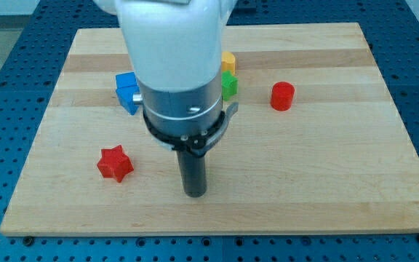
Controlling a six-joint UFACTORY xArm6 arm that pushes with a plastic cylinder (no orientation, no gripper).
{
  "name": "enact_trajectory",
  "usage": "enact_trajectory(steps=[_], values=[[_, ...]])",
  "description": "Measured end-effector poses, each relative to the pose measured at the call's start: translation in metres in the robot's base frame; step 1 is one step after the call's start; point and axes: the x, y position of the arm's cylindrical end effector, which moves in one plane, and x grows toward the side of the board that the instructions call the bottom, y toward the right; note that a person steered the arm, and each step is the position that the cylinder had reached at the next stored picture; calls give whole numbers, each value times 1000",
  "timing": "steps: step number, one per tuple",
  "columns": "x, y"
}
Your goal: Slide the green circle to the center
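Looking down at the pale wooden desk (326, 182), I see my tip (195, 193) resting on the board a little below the middle of the view, at the end of the straight dark rod (193, 171). Since this arm carries no claw, nothing is released, clenched or grasping; the rod simply stands upright under the wide white and grey arm housing (174, 65), which fills the upper middle of the view.

Only part of the green block (229, 84) shows, peeking out from behind the housing's right edge, so I cannot confirm its round shape. It lies toward the view's top from my tip and slightly to the right, well apart from it, with the housing covering its left side. Just above it, touching or nearly so, sits a yellow block (228, 61), also half hidden.

To the view's right of the green block, clearly separate, stands a red cylinder (283, 95). At the housing's left edge sit two touching blue blocks, a cube and a pointed one nearer the viewer, partly covered. A red star-shaped block (115, 162) lies to the view's left of my tip, apart from it.

Around the desk is a blue perforated surface (6, 65).
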Motion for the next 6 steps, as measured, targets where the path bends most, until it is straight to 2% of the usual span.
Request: enact_trajectory(steps=[2,4,5,6], values=[[-46,0],[-81,-30],[-62,-39],[-61,-72]])
